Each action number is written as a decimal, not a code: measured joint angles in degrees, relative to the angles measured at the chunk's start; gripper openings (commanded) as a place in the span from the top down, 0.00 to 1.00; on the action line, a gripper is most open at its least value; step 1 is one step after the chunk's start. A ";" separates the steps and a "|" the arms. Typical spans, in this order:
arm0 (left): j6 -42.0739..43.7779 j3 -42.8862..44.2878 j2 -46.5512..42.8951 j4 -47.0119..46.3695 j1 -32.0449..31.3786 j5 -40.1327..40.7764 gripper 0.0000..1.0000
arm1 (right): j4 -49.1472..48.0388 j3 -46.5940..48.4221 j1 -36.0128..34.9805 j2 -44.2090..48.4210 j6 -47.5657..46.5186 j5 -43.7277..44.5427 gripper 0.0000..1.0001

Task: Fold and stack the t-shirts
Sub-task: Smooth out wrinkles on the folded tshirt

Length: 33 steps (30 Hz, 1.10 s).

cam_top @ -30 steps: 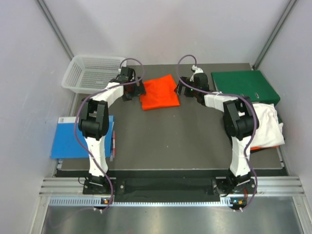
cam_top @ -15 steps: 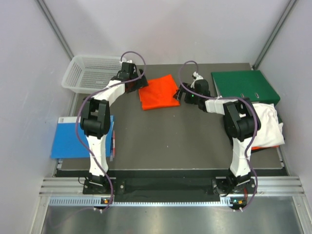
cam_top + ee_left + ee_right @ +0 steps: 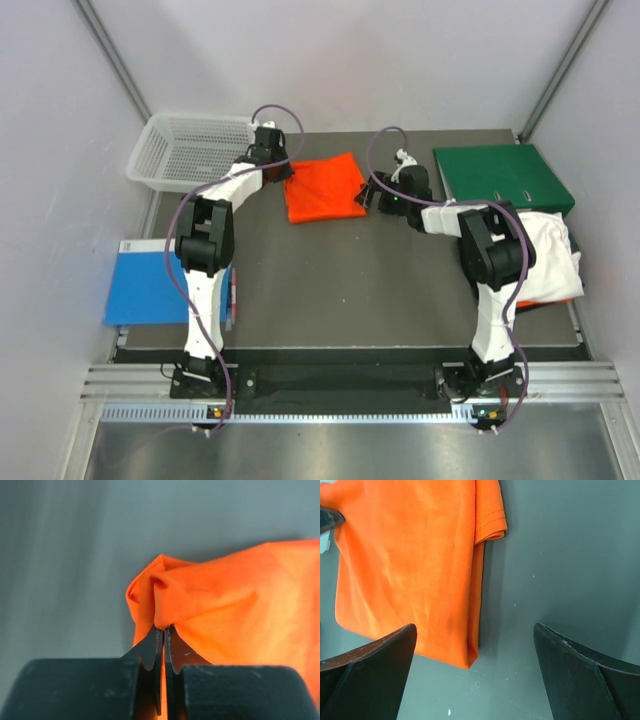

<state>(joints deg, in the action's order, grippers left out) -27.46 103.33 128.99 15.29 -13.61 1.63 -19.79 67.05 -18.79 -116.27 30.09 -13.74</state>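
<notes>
A folded orange t-shirt (image 3: pixel 326 187) lies at the back middle of the dark table mat (image 3: pixel 340 280). My left gripper (image 3: pixel 283 172) is at the shirt's left edge, shut on a pinched-up fold of the orange cloth (image 3: pixel 165 611). My right gripper (image 3: pixel 372 195) hovers at the shirt's right edge, jaws wide open with nothing between them; the shirt's folded edge and sleeve hem (image 3: pixel 420 575) lie under its left finger side. A white t-shirt (image 3: pixel 545 255) lies crumpled at the right edge of the table, over something orange.
A white mesh basket (image 3: pixel 190 150) stands at the back left. A green binder (image 3: pixel 503 175) lies at the back right, next to the white shirt. A blue folder (image 3: pixel 160 282) lies on the mat's left edge.
My left gripper moved back along the orange shirt's left edge and shut on its cloth. My right gripper shifted a little to the front along the shirt's right edge and stayed open.
</notes>
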 measured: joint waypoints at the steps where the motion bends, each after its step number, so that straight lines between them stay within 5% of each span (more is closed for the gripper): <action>1: 0.07 0.55 0.02 -0.28 0.00 0.13 1.00 | -0.04 -0.04 0.00 0.00 0.00 -0.09 0.00; 10: 0.66 11.61 5.14 -3.15 -0.11 -0.24 1.00 | -1.16 -0.68 0.02 0.04 0.02 -0.76 0.00; 14: 1.51 18.95 10.71 -2.23 -0.11 -0.35 0.01 | -1.20 -0.70 0.07 0.04 0.02 -1.05 0.00; 21: 1.53 14.93 10.82 0.13 -0.11 2.43 0.01 | -3.15 -0.66 0.11 -0.90 3.89 -4.09 0.00; 26: 1.49 -2.27 -0.37 -1.31 -0.11 4.46 0.01 | -6.38 1.79 0.11 -3.98 8.20 -6.34 0.00; 33: 1.64 -13.75 -17.66 -3.69 -0.59 8.15 0.01 | -5.90 10.78 0.04 -10.23 10.36 -6.95 0.00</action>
<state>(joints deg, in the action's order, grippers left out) -25.82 89.58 111.33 11.60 -14.20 9.78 -25.69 77.82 -18.74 -126.50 40.45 -20.69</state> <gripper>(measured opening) 0.987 0.994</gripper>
